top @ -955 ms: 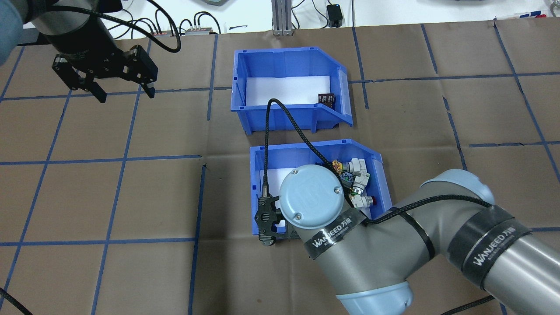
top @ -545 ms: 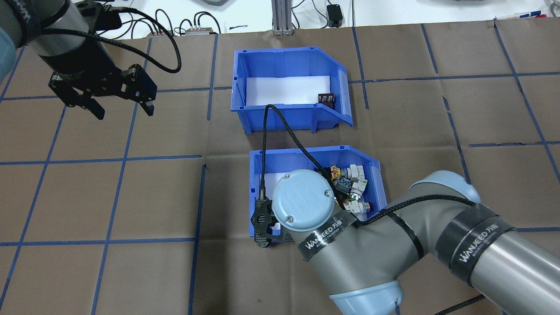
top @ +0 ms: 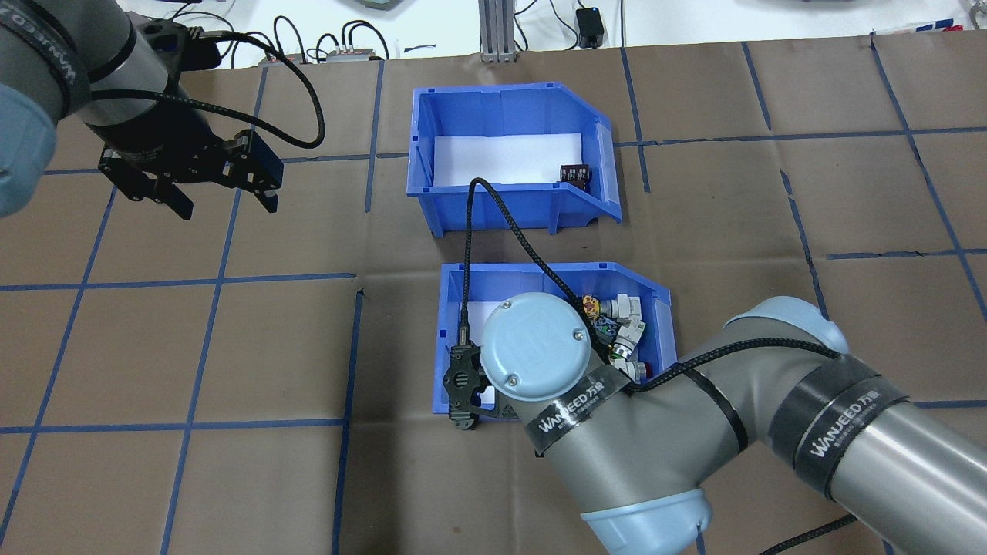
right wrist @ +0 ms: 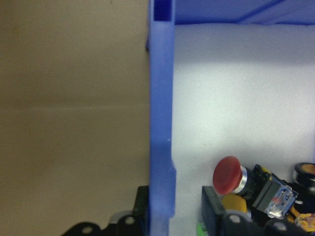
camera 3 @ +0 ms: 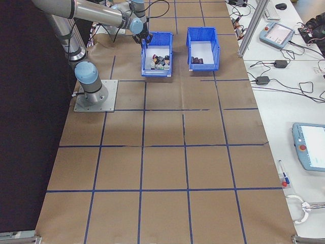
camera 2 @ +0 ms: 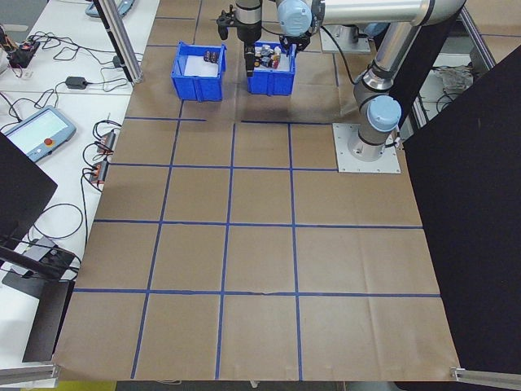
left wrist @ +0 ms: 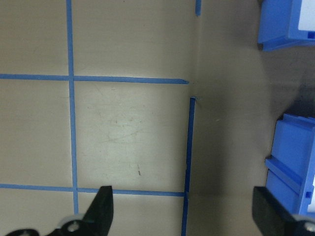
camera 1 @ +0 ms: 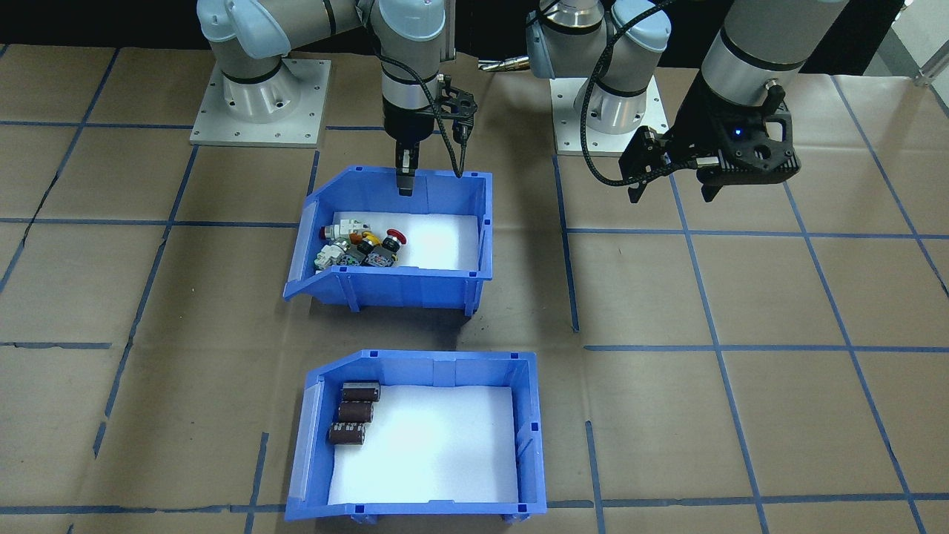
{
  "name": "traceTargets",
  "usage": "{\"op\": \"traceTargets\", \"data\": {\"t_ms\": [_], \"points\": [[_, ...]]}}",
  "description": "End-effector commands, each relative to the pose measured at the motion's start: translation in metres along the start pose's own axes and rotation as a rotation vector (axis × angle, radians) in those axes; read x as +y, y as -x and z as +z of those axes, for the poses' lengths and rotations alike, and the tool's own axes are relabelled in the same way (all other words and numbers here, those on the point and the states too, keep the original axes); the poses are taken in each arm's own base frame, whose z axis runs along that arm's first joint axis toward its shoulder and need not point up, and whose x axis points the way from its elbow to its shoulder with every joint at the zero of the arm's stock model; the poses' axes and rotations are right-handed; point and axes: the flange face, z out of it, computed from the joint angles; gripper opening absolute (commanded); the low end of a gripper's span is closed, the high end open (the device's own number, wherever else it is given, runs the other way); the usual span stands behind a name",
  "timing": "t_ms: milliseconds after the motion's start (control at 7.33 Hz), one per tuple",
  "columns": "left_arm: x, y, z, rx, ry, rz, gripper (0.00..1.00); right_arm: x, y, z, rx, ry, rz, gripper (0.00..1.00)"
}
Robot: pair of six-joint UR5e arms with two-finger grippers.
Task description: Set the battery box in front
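Note:
The battery box (camera 1: 415, 360) (top: 501, 92) is a blue bin with a white floor, and three dark brown cylinders (camera 1: 354, 411) (top: 574, 173) lie at its open-front end. It stands on the table's far side from the robot, untouched. Nearer the robot stands the like blue bin of push-button switches (camera 1: 400, 285) (top: 540, 270). My right gripper (camera 1: 404, 178) (right wrist: 174, 206) is open astride that bin's rear wall (right wrist: 161, 98), one finger inside and one outside. Off to the side my left gripper (top: 227, 206) (camera 1: 671, 194) (left wrist: 184, 209) hangs open over bare paper, holding nothing.
Brown paper with a grid of blue tape covers the table (top: 231, 347). The switches (camera 1: 359, 248) (right wrist: 227, 174) crowd the open-front end of their bin. In the left wrist view the corners of both bins (left wrist: 285, 24) (left wrist: 295, 162) show at the right. Cables and devices lie beyond the far edge (top: 590, 27).
The right gripper has dragged the switch bin a little toward the robot and slightly left. The left gripper has moved nearer the robot, still open. The battery box has not moved.

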Motion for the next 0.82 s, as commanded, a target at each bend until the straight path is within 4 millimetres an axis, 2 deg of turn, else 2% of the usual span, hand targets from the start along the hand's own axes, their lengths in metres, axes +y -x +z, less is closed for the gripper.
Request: {"op": "traceTargets", "data": {"t_ms": [0, 409, 545, 682], "points": [[0.0, 0.0, 0.001, -0.002, -0.001, 0.0, 0.99, 0.012, -0.027, -0.034, 0.023, -0.018, 0.049, 1.0], [-0.001, 0.0, 0.0, -0.001, -0.011, 0.0, 0.99, 0.065, -0.096, -0.093, 0.009, -0.008, 0.216, 1.0], [-0.001, 0.0, 0.002, -0.002, -0.005, 0.0, 0.99, 0.089, -0.122, -0.111, 0.038, -0.018, 0.301, 1.0], [-0.001, 0.0, 0.002, -0.002, -0.005, 0.0, 0.99, 0.123, -0.149, -0.124, 0.065, -0.024, 0.471, 1.0]]}}
